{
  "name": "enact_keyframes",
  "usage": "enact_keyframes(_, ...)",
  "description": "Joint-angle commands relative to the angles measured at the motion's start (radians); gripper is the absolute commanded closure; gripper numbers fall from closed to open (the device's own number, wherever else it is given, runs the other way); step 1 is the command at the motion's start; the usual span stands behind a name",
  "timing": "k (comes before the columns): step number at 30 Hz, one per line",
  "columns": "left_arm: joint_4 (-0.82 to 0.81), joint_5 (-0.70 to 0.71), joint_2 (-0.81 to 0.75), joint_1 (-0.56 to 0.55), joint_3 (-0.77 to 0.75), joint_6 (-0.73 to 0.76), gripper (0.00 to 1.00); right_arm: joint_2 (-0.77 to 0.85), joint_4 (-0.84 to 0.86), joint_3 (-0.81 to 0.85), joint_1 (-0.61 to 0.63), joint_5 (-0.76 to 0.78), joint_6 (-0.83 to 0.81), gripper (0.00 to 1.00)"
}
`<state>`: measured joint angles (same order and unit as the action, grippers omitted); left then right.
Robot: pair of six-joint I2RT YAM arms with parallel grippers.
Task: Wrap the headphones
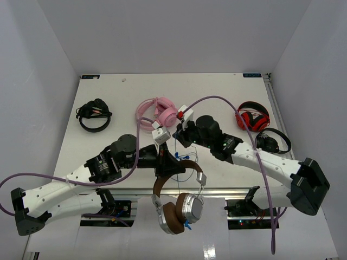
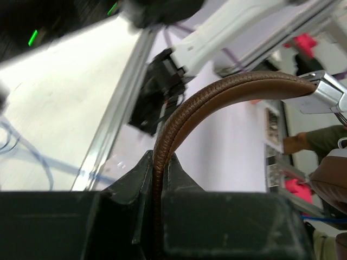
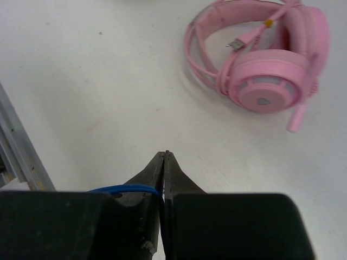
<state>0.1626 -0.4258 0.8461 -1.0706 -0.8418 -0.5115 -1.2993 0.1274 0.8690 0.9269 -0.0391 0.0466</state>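
Top external: the headphones (image 1: 179, 208) hang past the bench's (image 1: 217, 86) near edge, and the left claw (image 1: 169, 164) holds them aloft for wrapping. Left wrist: it is clenched on the brown headband (image 2: 217, 92). Right wrist: the right claw (image 3: 164, 162) is pinched closed on the cord (image 3: 127, 189), probably to wind it.

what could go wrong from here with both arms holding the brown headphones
1. The left gripper pinches only the narrow headband, while the ear cups hang past the near edge of the table. A slip could drop them off the table.
2. The right gripper has its fingers shut on the thin cord. A hard pull might strain it or let it slide out.
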Motion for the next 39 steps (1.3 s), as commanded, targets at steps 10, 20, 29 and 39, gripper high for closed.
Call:
enact_keyframes(10, 0.230, 0.314, -0.089, 0.000, -0.010, 0.089, 1.00, 0.234, -0.313, 0.090, -0.115, 0.033, -0.032, 0.92)
enact_keyframes(20, 0.261, 0.391, -0.050, 0.000, 0.000, 0.105, 1.00, 0.263, -0.418, 0.187, -0.115, 0.079, -0.042, 0.92)
enact_keyframes(29, 0.230, 0.442, 0.014, 0.000, 0.006, 0.111, 1.00, 0.240, -0.482, 0.270, -0.116, 0.073, -0.042, 0.92)
enact_keyframes(39, 0.294, 0.841, 0.155, 0.000, -0.053, 0.029, 1.00, 0.286, -0.501, 0.212, -0.101, 0.040, -0.024, 0.92)
